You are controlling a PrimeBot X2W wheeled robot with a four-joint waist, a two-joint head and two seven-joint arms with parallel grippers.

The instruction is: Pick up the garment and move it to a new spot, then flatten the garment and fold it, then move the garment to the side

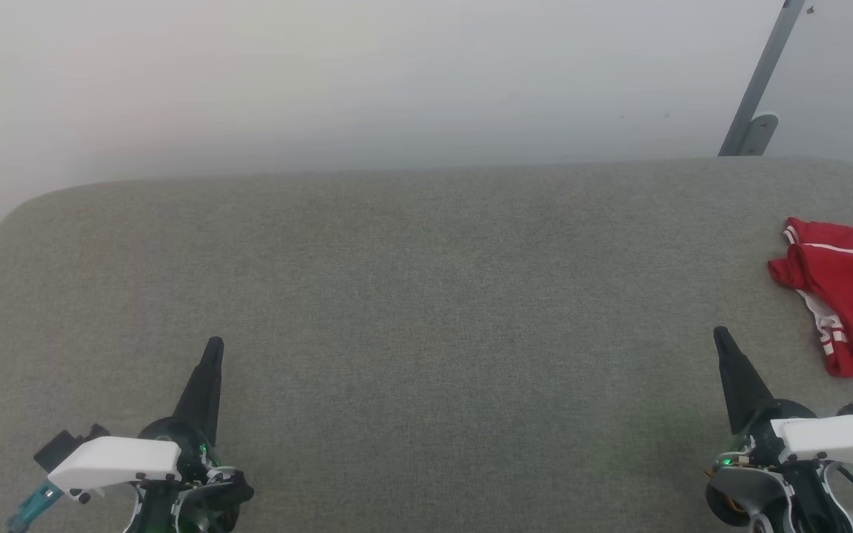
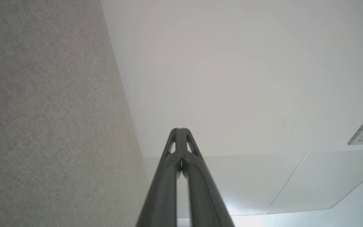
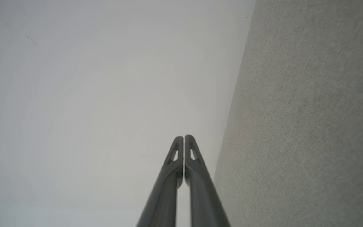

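Observation:
The red garment [image 1: 845, 296] with white striped trim lies folded at the right edge of the grey fabric table [image 1: 412, 296], partly cut off by the head view's border. My right gripper [image 1: 720, 337] is shut and empty at the lower right, just left of and nearer than the garment, apart from it. At the lower left my left gripper [image 1: 215, 346] is also shut and empty, far from the garment. In the left wrist view the left gripper [image 2: 179, 130] has its tips pressed together; likewise the right gripper [image 3: 184, 137] in the right wrist view.
A pale wall rises behind the table's rounded far edge. A grey metal bracket [image 1: 756, 96] leans against the wall at the upper right. Wide bare table surface lies between the two grippers.

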